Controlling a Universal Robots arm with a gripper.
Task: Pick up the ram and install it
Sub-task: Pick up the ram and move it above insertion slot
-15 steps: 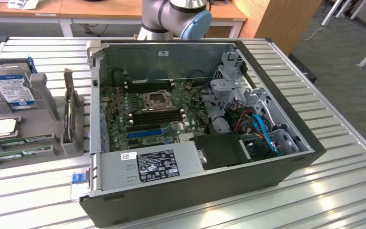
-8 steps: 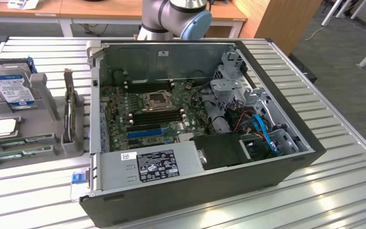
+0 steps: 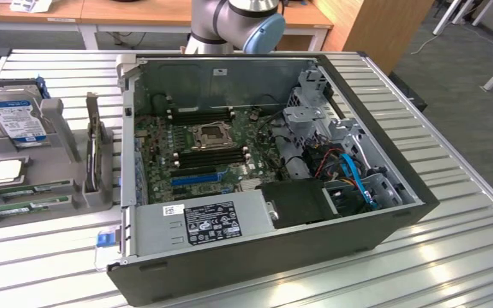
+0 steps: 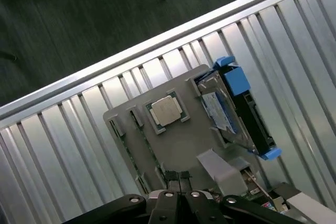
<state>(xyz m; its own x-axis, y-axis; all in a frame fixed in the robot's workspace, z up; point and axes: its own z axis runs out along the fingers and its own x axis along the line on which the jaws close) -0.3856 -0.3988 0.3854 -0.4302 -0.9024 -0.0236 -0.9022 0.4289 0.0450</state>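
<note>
**Exterior view and wrist view: closed claw above the parts tray, ram not yet lifted**

An open black desktop computer case (image 3: 272,260) is shown lying on a slatted aluminium table (image 3: 452,256), with its green motherboard (image 3: 156,160) exposed. A grey plastic parts tray (image 3: 62,135) is set at nine o'clock from the case. The ram, a long, thin, flat green circuit-board stick with small black chips (image 3: 28,190), is seen lying in the tray at about eight o'clock in the exterior view. A second matching green stick (image 3: 20,207) lies just beside it at six o'clock. A square silver processor chip (image 3: 7,170) is seated at twelve o'clock from both sticks. A silver hard drive with a blue label (image 3: 11,115) is stood further back.

At twelve o'clock in the exterior view, the grey arm with its pale blue joint cap (image 3: 259,29) is seen behind the case. In the wrist view, the black two-fingered gripper (image 4: 178,176) is judged to be held high above the tray and pointed down, with the processor chip and hard drive beneath it. Its fingers are pressed together and nothing is gripped.

The step in hand is judged to be the approach to the ram. It would be done well if the fingers were parted before any descent and the claw were centred over one stick's middle, across its long edges. The neighbouring stick and the processor should not be touched. A straight, level lift is advised, since a thin board may be bent or snagged in its recess.
</note>
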